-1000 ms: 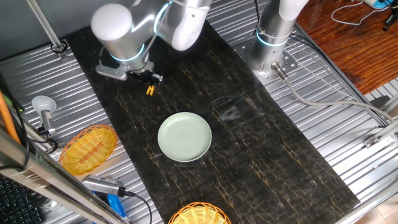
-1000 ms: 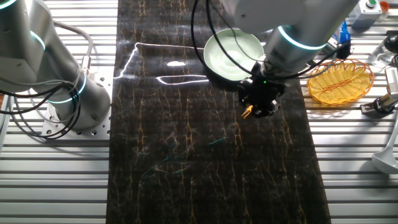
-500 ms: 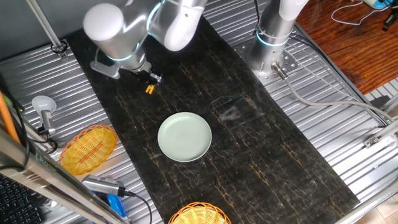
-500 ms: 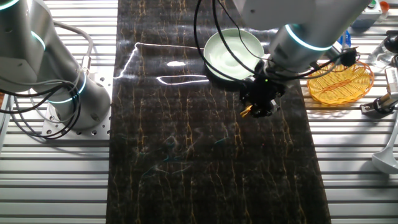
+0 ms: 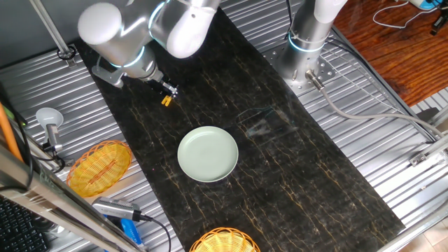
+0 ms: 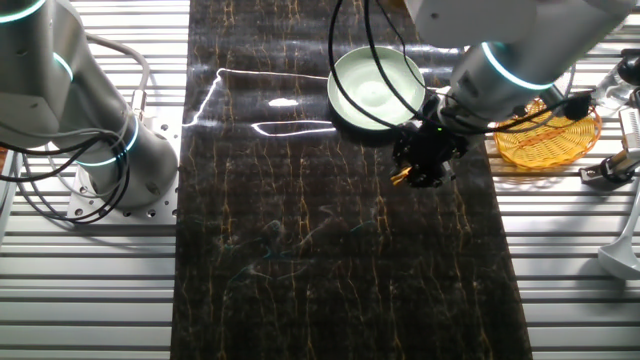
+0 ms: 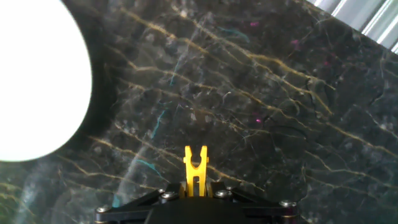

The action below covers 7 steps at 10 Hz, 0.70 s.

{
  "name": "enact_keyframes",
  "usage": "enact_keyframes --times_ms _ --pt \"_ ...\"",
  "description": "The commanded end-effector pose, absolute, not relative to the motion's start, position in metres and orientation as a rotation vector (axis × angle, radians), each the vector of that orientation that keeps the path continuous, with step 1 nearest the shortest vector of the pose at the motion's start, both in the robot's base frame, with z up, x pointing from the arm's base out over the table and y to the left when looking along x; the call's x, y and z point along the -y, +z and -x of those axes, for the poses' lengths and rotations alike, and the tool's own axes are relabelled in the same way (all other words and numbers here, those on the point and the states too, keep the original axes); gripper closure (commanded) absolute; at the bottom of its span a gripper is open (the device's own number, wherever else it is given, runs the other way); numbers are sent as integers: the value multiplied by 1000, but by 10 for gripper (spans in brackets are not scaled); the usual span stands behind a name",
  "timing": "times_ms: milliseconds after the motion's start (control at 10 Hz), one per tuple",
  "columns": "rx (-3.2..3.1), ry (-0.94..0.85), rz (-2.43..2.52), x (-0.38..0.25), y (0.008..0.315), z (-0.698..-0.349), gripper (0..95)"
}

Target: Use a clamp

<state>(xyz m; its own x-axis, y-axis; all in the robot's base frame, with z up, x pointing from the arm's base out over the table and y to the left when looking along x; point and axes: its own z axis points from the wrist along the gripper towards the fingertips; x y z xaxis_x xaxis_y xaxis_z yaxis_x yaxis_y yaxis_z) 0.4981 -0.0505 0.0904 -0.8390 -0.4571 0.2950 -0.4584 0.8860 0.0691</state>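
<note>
The clamp (image 5: 166, 100) is a small yellow clip held in my black gripper (image 5: 168, 91), prongs sticking out past the fingertips. In the other fixed view the clamp (image 6: 399, 177) pokes out of the gripper (image 6: 418, 170) just above the dark marble mat. In the hand view the clamp (image 7: 195, 168) stands upright between the jaws, its two prongs pointing away from me. The pale green plate (image 5: 207, 154) lies in the middle of the mat, apart from the gripper; it shows as a bright white disc at the left of the hand view (image 7: 31, 87) and beside the gripper in the other fixed view (image 6: 375, 85).
A second silver arm's base (image 5: 308, 42) stands beside the mat's right edge. A yellow wicker basket (image 5: 98, 166) sits left of the mat, another (image 5: 222, 241) at the front edge. Ribbed metal table (image 5: 392, 175) surrounds the dark mat (image 5: 280, 168).
The arm has swung leftward and back in one fixed view, tilting the wrist; the gripper keeps hold of the clamp, shifted only slightly. The plate has not moved.
</note>
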Motion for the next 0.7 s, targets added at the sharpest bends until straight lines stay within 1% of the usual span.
enact_keyframes --times_ms 100,700 --pt "2761 -39 -599 49 92 -500 950" --pt "2769 -51 -569 48 94 -500 950"
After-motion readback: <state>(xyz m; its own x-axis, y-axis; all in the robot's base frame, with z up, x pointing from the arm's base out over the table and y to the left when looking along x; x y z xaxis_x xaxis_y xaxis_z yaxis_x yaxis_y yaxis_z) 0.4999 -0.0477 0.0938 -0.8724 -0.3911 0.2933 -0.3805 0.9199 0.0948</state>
